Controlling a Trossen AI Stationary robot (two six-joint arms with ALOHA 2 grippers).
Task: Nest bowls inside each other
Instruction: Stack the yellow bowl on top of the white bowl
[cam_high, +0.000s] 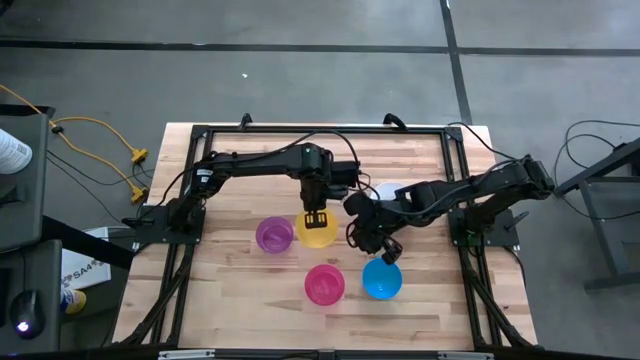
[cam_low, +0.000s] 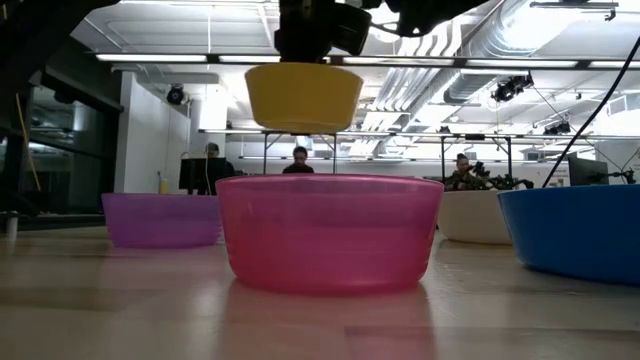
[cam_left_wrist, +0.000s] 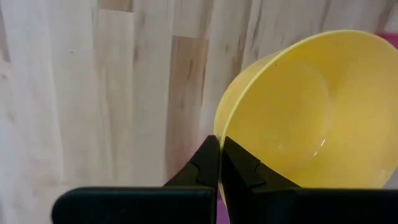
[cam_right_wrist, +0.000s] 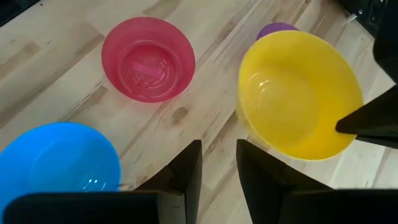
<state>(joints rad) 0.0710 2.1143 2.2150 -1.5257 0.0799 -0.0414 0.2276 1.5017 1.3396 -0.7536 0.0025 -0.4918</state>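
Pinching grip: your left gripper has its fingers pressed together on the rim of the yellow bowl, one inside the wall, one outside.
Yellow bowl: you hold it clear of the table, upright in the low view and seen there above the pink-red bowl.
Right gripper: your right gripper hovers just beside the yellow bowl with its fingers apart and nothing between them.
Purple bowl: sits on the wood just beside the yellow one, on its left-arm side; from the right wrist view you see only a sliver past the yellow rim.
Pink-red bowl: stands toward the table's front edge, near the yellow bowl.
Blue bowl: rests beside the pink-red one, below and to the right of your right gripper.
White bowl: stands behind the right arm, which mostly covers it from above.
Beyond the table: people sit at desks far back in the room.
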